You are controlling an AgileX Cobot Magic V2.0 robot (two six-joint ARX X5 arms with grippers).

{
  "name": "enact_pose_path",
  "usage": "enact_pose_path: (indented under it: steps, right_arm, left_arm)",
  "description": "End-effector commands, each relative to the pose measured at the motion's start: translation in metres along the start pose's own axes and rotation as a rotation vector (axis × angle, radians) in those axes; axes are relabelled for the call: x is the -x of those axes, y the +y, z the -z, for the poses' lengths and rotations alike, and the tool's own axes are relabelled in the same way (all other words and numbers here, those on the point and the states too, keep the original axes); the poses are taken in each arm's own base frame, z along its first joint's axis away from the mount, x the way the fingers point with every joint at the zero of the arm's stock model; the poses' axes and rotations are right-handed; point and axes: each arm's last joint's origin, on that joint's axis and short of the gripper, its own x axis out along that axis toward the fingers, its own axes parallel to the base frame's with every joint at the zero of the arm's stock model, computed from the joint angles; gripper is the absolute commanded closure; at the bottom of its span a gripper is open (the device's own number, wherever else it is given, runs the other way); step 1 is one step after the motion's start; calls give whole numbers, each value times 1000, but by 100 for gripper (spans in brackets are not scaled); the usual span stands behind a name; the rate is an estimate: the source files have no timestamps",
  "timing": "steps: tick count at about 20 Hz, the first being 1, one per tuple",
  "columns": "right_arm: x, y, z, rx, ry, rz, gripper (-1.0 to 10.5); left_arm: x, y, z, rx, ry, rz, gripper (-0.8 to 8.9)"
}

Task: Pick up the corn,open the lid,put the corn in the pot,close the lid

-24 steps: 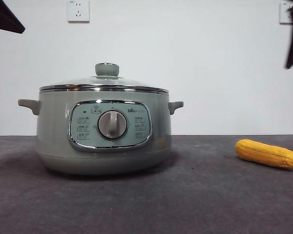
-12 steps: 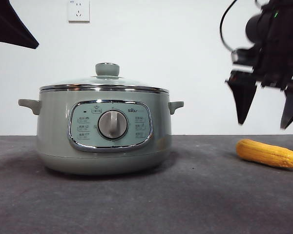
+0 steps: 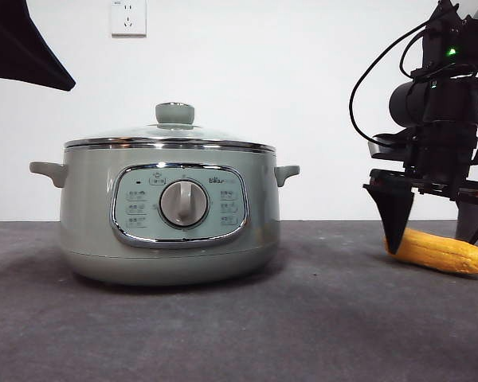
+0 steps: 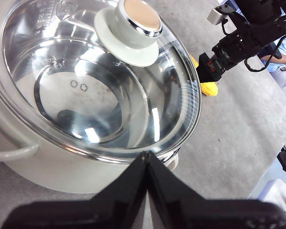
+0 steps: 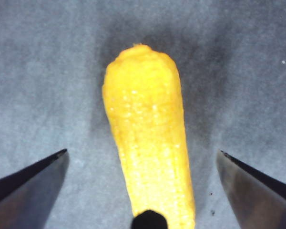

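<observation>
The yellow corn [image 3: 442,252] lies on the table at the right, apart from the pot. My right gripper [image 3: 432,235] has come down over it, open, one jaw on each side of the cob; the right wrist view shows the corn [image 5: 150,143] lengthwise between the spread jaws, untouched. The sage-green pot [image 3: 88,215] stands left of centre with its glass lid [image 3: 169,135] closed on it. My left gripper [image 4: 146,155] is shut and empty, high above the pot [image 4: 47,171], looking down on the lid [image 4: 86,86] and its knob [image 4: 133,21]. It shows as a black tip [image 3: 24,48] at the top left.
The dark grey table [image 3: 303,334] runs to a white wall with a power outlet [image 3: 128,17]. The pot's side handles [image 3: 287,172] stick out on both sides. Beyond the table's edge in the left wrist view sits someone in blue [image 4: 281,52].
My right gripper has come down from high at the right until its open jaws straddle the corn. The left arm's tip has edged a little further into view. Pot, lid and corn have not moved.
</observation>
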Motion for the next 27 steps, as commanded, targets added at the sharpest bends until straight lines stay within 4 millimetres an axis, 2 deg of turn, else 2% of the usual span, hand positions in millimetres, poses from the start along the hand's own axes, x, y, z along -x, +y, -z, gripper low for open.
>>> enact_pose_path:
  steps: [1, 2, 6, 8, 10, 13, 14, 17, 18, 21, 23, 27]
  right_arm:
    - [-9, -1, 1, 7, 32, 13, 574]
    - [-9, -1, 1, 7, 36, 18, 626]
    - [-9, -1, 1, 6, 40, 20, 969]
    - [-6, -1, 1, 3, 38, 20, 963]
    - [5, -1, 0, -25, 34, 23, 963]
    - [35, 3, 3, -61, -39, 29, 963]
    - [49, 4, 5, -71, -69, 31, 963]
    - [89, 10, 18, -87, -135, 29, 963]
    - [101, 12, 24, -85, -150, 29, 963]
    - [135, 18, 45, -81, -183, 31, 963]
    - [153, 22, 58, -80, -201, 32, 963]
    - [181, 28, 84, -79, -204, 33, 963]
  left_arm:
    - [0, 0, -1, -21, -2, 2, 817]
    - [0, 0, -1, -21, -2, 2, 817]
    - [-1, 0, -2, -33, -16, -89, 819]
    - [-2, -2, -10, -67, -17, -114, 819]
    - [-2, -4, -27, -90, 2, -117, 819]
    - [-8, -9, -61, -109, 51, -117, 808]
    - [-11, -11, -72, -107, 67, -141, 763]
    - [-23, -15, -106, -141, 103, -226, 350]
    - [-27, -18, -115, -162, 124, -247, 278]
    - [-46, -27, -137, -206, 208, -283, 206]
    - [-59, -35, -146, -246, 250, -307, 206]
    - [-86, -50, -151, -305, 281, -320, 206]
